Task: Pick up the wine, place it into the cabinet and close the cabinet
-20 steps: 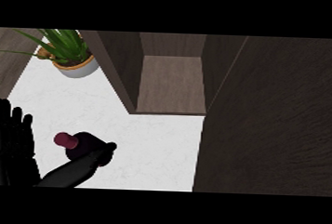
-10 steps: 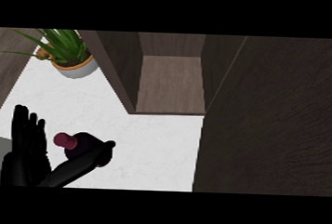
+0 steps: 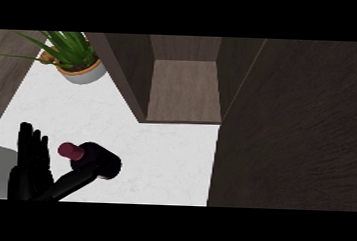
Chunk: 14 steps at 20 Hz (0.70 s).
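While the left hand (image 3: 91, 165) reaches around the wine bottle (image 3: 70, 149) on the counter (image 3: 166, 147), right hand is out of view, cabinet (image 3: 184, 87) open.

**Counter & what's sitting on it**

White counter (image 3: 169, 152) is running from top left to bottom centre, lightly marbled. Potted plant (image 3: 76, 59) is standing on it at the far left corner, white pot, green leaves w/ orange bits. Open cabinet (image 3: 184, 87) is sitting at the back, wood-lined inside. Wine bottle (image 3: 88, 157) is standing near the front left.
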### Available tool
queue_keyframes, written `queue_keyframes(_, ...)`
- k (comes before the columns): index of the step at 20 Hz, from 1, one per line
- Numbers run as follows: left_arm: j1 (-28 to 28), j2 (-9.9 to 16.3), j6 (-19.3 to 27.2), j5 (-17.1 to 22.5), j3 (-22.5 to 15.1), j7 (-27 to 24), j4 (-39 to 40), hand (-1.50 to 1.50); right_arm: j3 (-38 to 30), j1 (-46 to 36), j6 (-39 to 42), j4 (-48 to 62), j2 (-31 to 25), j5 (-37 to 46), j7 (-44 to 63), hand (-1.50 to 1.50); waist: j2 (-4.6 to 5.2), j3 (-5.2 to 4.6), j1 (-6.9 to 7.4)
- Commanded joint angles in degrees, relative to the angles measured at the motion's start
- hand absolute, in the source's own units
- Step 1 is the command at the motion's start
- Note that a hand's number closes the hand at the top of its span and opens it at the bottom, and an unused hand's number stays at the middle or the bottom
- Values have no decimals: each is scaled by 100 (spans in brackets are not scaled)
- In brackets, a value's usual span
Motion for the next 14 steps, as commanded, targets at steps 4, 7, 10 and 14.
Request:
queue_keyframes(4,-12,-120,-786,1160,664,-1226,1048,-150,-31,370,-24,-1301,-129,-245,363,-150,7,3,7)
queue_keyframes(7,316,-460,-796,1135,498,-1878,1300,-150,115,368,-133,-1417,-122,-111,462,-150,-1,3,17)
queue_keyframes(10,198,-431,-1295,1613,849,-2220,1851,-150,-159,420,-33,-1507,-283,-348,467,-150,2,2,-13)
queue_keyframes(14,172,-628,-1482,1621,834,-2763,2337,-150,-49,299,-85,-1436,-220,-251,529,-150,7,4,14)
